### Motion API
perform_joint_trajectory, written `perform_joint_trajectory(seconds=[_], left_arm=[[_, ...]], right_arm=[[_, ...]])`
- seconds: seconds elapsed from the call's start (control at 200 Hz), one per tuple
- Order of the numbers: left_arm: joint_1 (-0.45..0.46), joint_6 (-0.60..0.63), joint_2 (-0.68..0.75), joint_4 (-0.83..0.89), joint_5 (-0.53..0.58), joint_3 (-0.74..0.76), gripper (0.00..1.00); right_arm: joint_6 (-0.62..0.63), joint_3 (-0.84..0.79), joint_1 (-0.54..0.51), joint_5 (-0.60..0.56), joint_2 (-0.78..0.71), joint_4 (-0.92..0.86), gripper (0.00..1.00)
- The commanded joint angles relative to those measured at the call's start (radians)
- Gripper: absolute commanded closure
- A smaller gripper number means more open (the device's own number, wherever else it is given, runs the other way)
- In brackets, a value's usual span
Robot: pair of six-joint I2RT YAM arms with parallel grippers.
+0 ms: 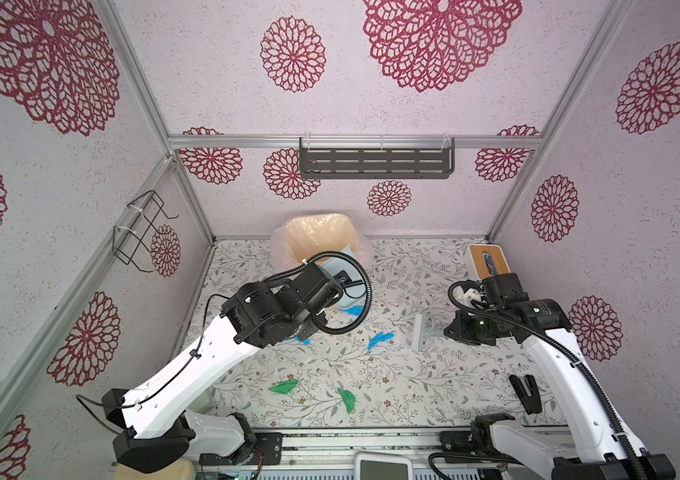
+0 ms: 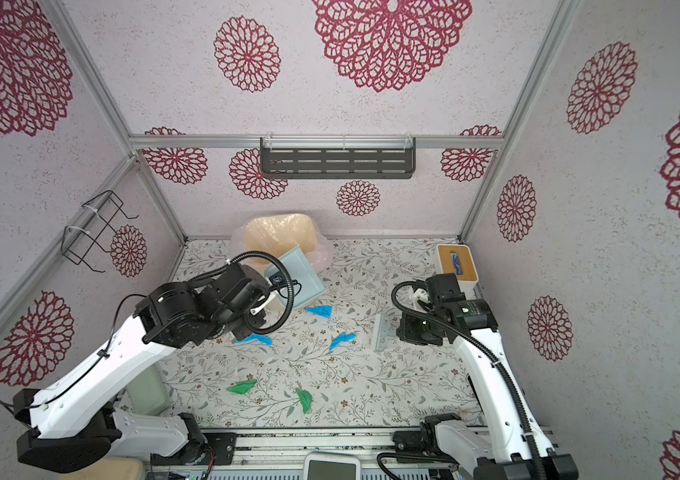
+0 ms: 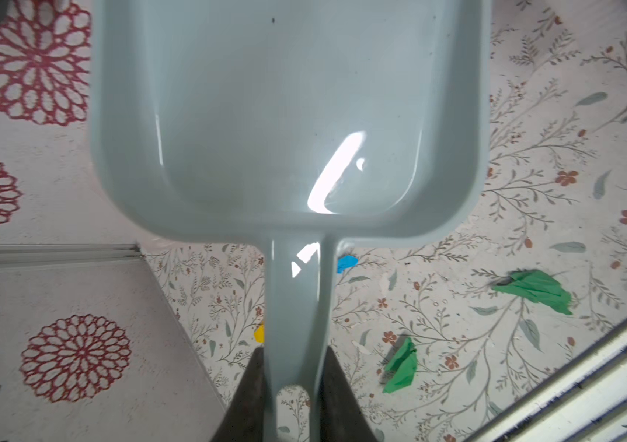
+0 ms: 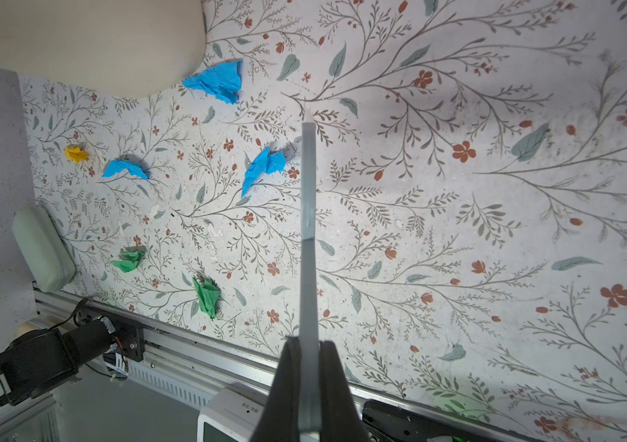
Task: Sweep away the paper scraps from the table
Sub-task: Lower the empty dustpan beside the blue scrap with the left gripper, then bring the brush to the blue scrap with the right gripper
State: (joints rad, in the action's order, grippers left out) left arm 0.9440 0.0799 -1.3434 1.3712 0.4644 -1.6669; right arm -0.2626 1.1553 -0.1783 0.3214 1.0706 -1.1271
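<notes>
Paper scraps lie on the leafy-printed table (image 1: 413, 382): blue ones (image 1: 380, 340) (image 1: 350, 311) (image 1: 303, 340), green ones (image 1: 284, 387) (image 1: 347, 400), and a yellow one (image 4: 76, 154) shown in the right wrist view. My left gripper (image 3: 294, 356) is shut on the handle of the pale blue dustpan (image 3: 288, 114), which is held up beside the bin and has nothing in it. My right gripper (image 4: 309, 342) is shut on a pale brush (image 1: 423, 332), seen edge-on (image 4: 308, 229), which stands just right of the nearest blue scrap (image 4: 262, 168).
A tan bin with a plastic liner (image 1: 321, 241) stands at the back middle. A white box with a wooden top (image 1: 487, 257) sits at the back right. A black clip (image 1: 525, 392) lies front right and a pale green case (image 4: 41, 248) front left.
</notes>
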Motion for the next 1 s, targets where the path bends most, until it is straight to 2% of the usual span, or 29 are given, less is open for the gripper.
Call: perform_joint_trajectory(seconds=[0.0,0.325,0.54,0.796,0.996], left_arm=[[0.03,-0.102,0.006,-0.036,-0.127,0.062,1.0],[0.035,-0.225,0.024,-0.178,-0.348,0.353,1.0],[0.032,-0.314,-0.014,-0.283,-0.428,0.506,1.0],[0.024,-0.348,-0.131,-0.338,-0.508,0.549,1.0],[0.012,-0.378,-0.187,-0.348,-0.52,0.556,1.0]], right_arm=[[0.015,0.036,-0.023,-0.043,0.011,-0.019,1.0],[0.026,0.097,-0.133,-0.169,0.099,-0.04,1.0],[0.025,0.133,-0.193,-0.207,0.165,-0.02,1.0],[0.037,0.209,-0.255,-0.274,0.256,-0.024,1.0],[0.055,0.281,-0.293,-0.327,0.328,-0.043,1.0]])
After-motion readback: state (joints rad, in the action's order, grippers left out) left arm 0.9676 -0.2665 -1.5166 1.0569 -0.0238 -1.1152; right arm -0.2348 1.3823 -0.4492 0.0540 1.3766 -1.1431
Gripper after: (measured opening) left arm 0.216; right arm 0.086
